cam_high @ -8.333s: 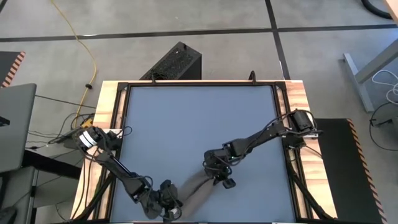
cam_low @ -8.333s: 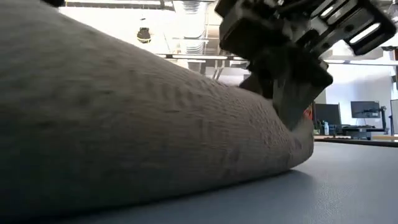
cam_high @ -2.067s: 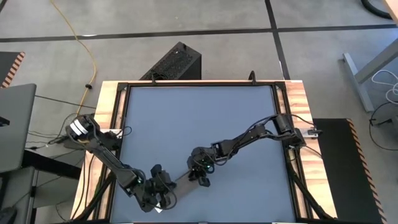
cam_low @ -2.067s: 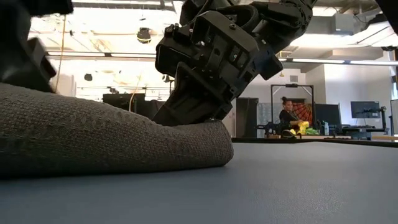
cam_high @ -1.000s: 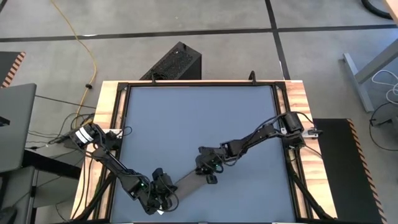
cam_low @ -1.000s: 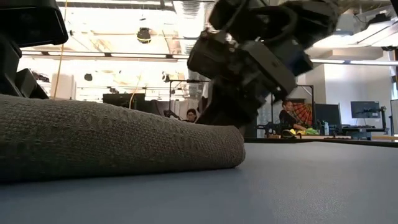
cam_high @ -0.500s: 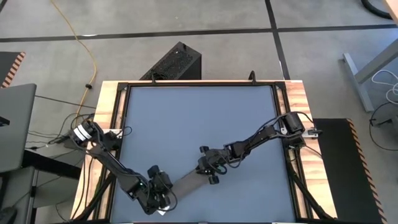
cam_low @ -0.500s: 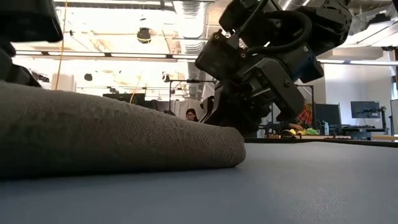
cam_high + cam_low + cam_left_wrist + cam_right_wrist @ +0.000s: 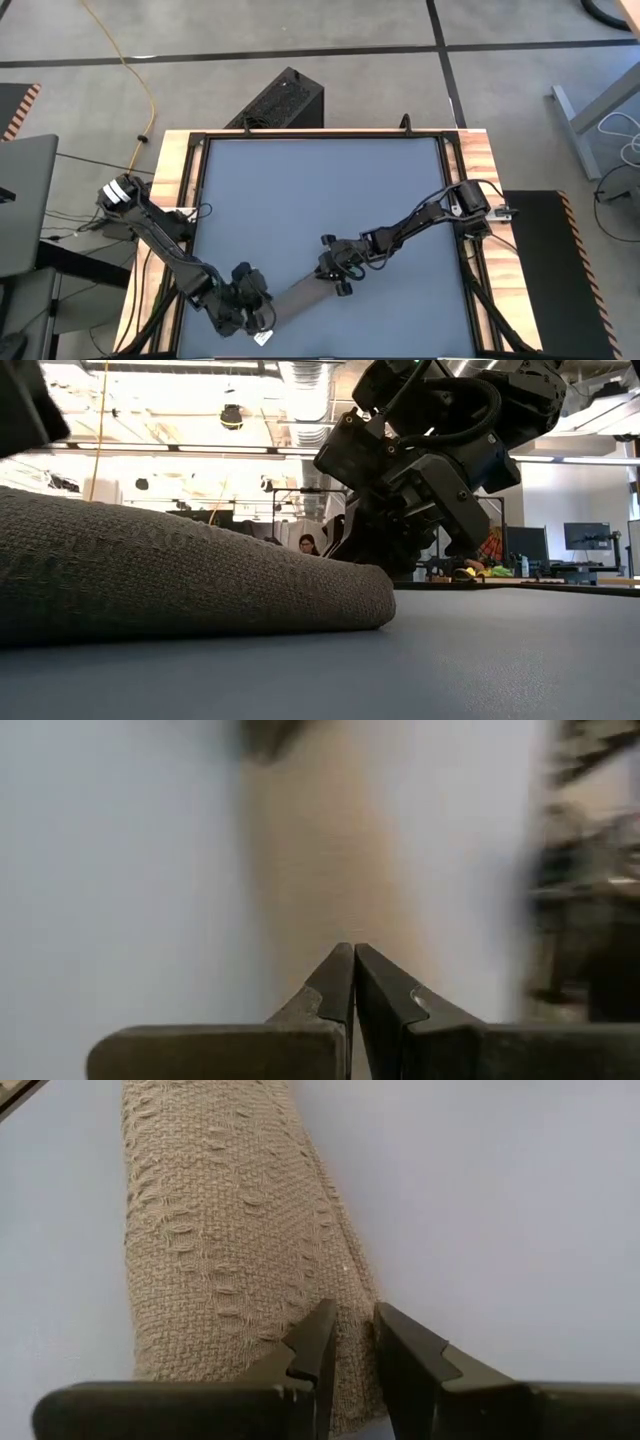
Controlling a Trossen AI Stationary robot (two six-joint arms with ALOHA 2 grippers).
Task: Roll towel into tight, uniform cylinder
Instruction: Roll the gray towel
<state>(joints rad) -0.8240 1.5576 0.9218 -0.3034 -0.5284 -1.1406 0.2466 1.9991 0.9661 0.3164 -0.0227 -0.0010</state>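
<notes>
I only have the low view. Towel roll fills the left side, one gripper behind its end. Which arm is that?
Observer: The right gripper, per the high view, at the towel's far end.
Operator: Is it gripping?
Observer: The right wrist view shows its fingers pinching a fold of cloth at that end.
Operator: Where's the left one?
Observer: The left gripper is at the towel's other end, near the table's front edge, fingers shut and holding nothing; a white tag lies beside it.
</notes>
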